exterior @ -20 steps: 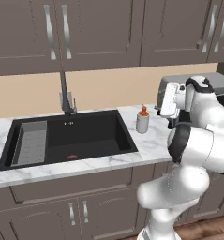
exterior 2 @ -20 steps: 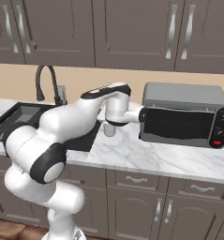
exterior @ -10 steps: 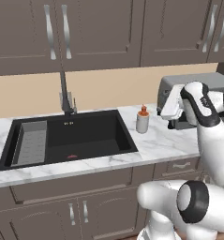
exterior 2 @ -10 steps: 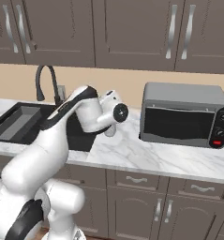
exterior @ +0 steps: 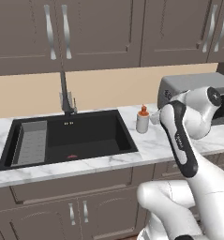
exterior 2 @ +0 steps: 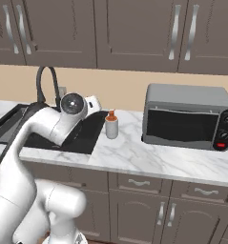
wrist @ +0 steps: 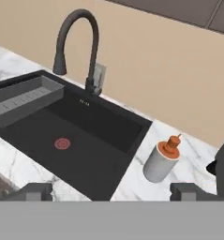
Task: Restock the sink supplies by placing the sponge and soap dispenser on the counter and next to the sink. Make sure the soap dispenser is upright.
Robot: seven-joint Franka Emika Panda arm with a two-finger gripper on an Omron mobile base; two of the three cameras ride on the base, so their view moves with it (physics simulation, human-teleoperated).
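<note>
Pincer [wrist: 111, 190] jaws wide apart, nothing between them; only the two dark fingertips [wrist: 36, 191] poke up at the bottom of the hand view, rest of the hand cut off. In the base views the arm's own links cover the pincer, so its jaws can't be read there.

Soap dispenser [wrist: 162, 160] sits at about 2 o'clock from the pincer in the hand view, upright on the counter [wrist: 137, 185], just beside the sink [wrist: 80, 140] rim, well apart from the fingertips. Left base view: dispenser [exterior: 142, 120] in full view just left of the arm, base edge easy to make out. Right base view: same bottle [exterior 2: 111, 125] between sink [exterior 2: 20, 126] and toaster [exterior 2: 189, 116].

Faucet [wrist: 80, 44] at 11 o'clock, ribbed tray [wrist: 24, 101] at 10 o'clock, its near end cropped. Dark shape at 3 o'clock edge is cut off, can't identify.
</note>
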